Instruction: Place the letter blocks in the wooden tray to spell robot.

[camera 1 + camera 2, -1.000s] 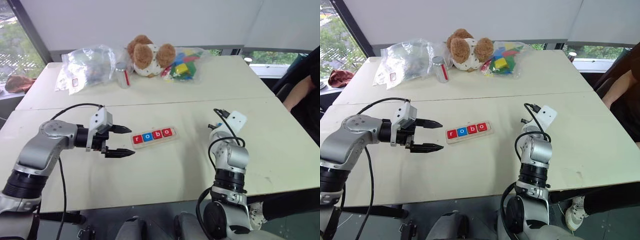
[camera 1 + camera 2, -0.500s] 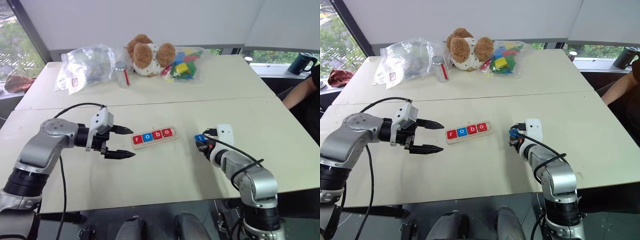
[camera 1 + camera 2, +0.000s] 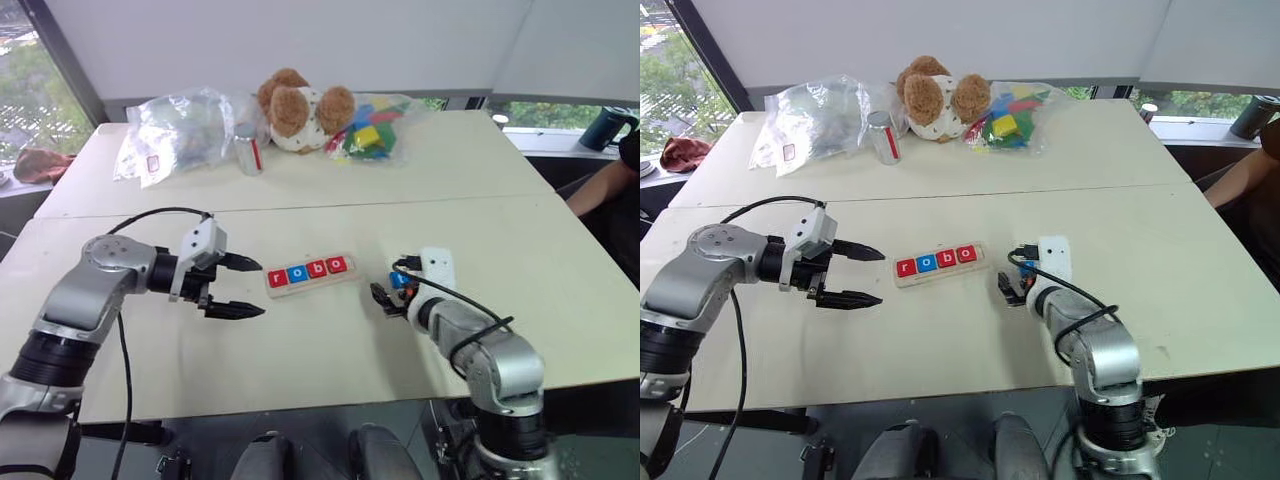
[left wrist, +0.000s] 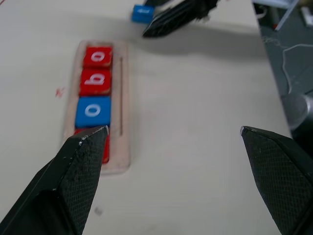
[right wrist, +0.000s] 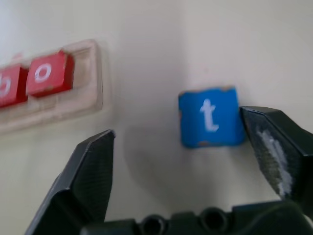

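The wooden tray [image 3: 309, 286] lies mid-table with four letter blocks [image 4: 93, 111] in it reading r, o, b, o: red, blue, red, red. Its right end slot [image 5: 92, 73] is bare. A blue block with a white t [image 5: 210, 116] lies flat on the table just right of the tray. My right gripper [image 5: 177, 123] is open around it, with one finger [image 5: 274, 142] touching the tile's edge. My left gripper [image 3: 262, 289] hovers open beside the tray's left end, holding nothing. In its wrist view, one of its fingers [image 4: 83, 161] covers part of the r block.
At the back of the table sit a stuffed bear [image 3: 300, 108], a clear bag of coloured toy blocks [image 3: 368, 132], a small can [image 3: 248, 150] and a crumpled plastic bag [image 3: 170, 135]. A person's arm [image 3: 600, 190] rests at the right edge, and a dark mug [image 3: 605, 127] stands behind.
My right arm moved level, low over the table, towards the tray. Its gripper, shut on the blue t block, has opened, and the block now lies on the table.
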